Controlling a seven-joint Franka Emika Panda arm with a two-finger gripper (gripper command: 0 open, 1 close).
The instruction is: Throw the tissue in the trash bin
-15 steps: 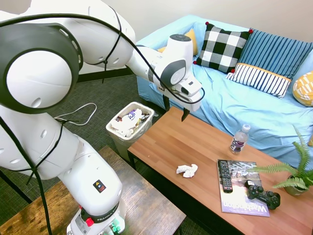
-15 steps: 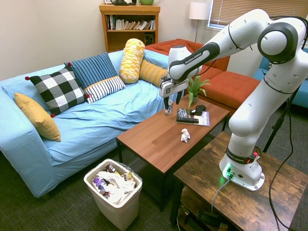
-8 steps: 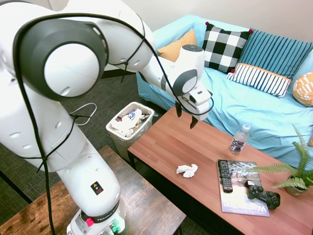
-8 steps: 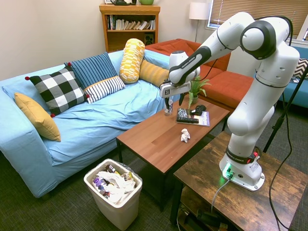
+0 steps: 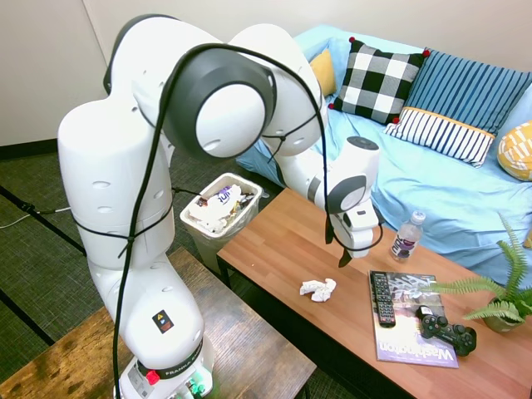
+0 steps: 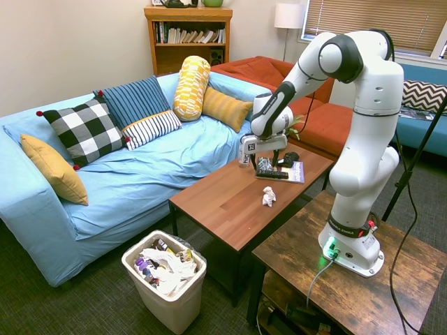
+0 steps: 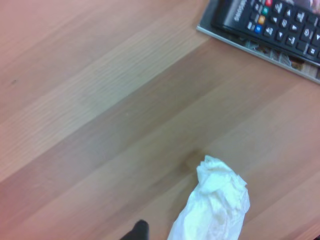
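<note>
Wooden table is carrying everything you are working over; your pincer is hanging above it with its fingers apart and nothing between them; the tissue is lying on the table just below and beside the pincer, untouched; a remote control is resting on a magazine nearby; the trash bin is standing on the floor off the table's end, already holding rubbish.
</note>
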